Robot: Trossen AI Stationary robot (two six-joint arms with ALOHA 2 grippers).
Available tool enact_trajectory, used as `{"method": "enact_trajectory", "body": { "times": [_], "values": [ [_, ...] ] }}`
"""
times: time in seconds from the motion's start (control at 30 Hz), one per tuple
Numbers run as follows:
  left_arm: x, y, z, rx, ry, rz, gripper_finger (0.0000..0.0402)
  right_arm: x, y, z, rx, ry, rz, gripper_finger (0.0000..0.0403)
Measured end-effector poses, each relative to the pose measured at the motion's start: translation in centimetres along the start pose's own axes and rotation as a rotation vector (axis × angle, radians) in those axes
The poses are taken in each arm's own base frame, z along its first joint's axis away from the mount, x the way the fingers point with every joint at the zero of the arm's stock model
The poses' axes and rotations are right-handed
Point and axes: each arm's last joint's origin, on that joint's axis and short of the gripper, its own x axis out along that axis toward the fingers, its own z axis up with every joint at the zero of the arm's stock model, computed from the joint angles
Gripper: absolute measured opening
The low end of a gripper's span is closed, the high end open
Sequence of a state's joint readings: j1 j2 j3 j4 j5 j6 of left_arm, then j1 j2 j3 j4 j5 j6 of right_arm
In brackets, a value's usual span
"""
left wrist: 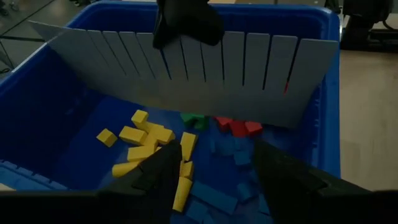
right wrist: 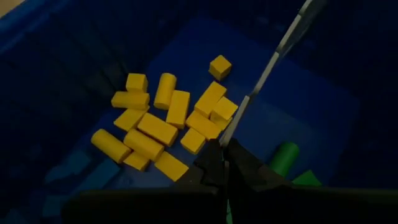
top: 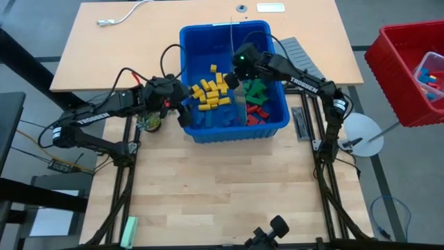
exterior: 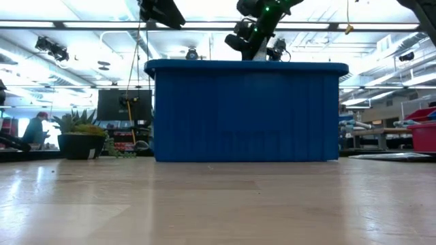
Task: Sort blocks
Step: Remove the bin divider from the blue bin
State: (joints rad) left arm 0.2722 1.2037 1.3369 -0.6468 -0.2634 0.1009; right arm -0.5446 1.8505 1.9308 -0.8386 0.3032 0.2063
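Observation:
A blue bin [top: 236,132] in the middle of the table holds the blocks: yellow ones [top: 208,90] on its left, green [top: 255,89] and red [top: 258,111] on its right, blue [top: 215,119] along its near wall. A grey ridged panel [left wrist: 205,81] stands on edge in the bin, with the yellow blocks on one side of it and the green and red on the other. My right gripper [right wrist: 225,155] is shut on it above the bin's middle. My left gripper [left wrist: 211,180] hangs open over the bin's left wall, with nothing between its fingers. My right gripper pinches the panel's upper edge [left wrist: 186,43] between its two fingers, near the middle of its length. The fingers come slanting down from the table's right. The panel hangs below them on edge, tilted. Whether its lower edge [left wrist: 199,112] touches the bin floor I cannot tell.
More flat grey panels [top: 298,52] lie on the table right of the bin. A red bin [top: 409,69] with blocks stands off the table's right side. A pale green bar [top: 128,229] lies near the front left. A cable [top: 118,17] lies at the far left.

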Motion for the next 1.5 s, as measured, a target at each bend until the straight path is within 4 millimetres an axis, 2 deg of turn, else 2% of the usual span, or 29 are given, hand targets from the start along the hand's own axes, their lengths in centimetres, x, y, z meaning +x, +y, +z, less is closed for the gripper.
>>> {"method": "enact_trajectory", "body": {
  "times": [0.5,0.63,1.03,1.33,1.5],
  "values": [
    [0.0,0.0,0.0,0.0,0.001,0.0,0.0211,-5.8,-1.5,1.5,0.012,-0.15,0.033,0.0],
    [0.0,0.0,0.0,0.0,0.001,0.0,0.0211,-6.8,-1.8,1.6,0.006,-0.17,0.042,0.0],
    [0.0,0.0,0.0,0.0,0.002,-0.003,0.0211,-13.5,-3.9,2.7,0.03,-0.393,0.033,0.0],
    [0.0,0.0,0.0,0.0,0.001,-0.003,0.0211,-17.5,-7.0,2.9,0.024,-0.515,-0.192,0.0],
    [0.0,0.0,0.0,0.0,0.002,-0.003,0.0211,-17.3,-9.6,3.1,0.026,-0.505,-0.317,0.0]
  ]
}}
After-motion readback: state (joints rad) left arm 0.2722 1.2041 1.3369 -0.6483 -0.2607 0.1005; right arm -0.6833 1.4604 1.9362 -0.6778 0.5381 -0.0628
